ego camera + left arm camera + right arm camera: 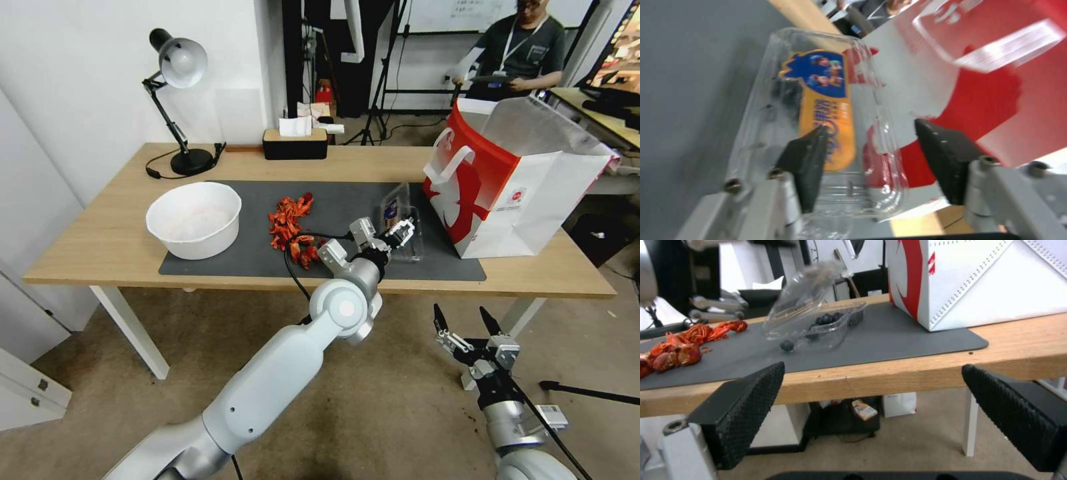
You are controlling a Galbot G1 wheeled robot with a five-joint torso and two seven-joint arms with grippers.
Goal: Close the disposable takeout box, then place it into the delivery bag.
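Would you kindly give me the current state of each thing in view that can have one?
disposable takeout box: open, lid raised at a slant, base on the mat.
delivery bag: upright, mouth open.
left gripper: open, at the box, fingers straddling the lid.
right gripper: open, below the table edge.
white bowl: upright.
desk lamp: upright; whether lit, unclear.

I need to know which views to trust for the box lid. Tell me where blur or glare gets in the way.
Left wrist view: the delivery bag is smeared with blur, glare on the disposable takeout box; the left pincer stays fairly sharp. Right wrist view: the raised lid is blurred, the right pincer crisp. Head view: wide-angle bending, box small.
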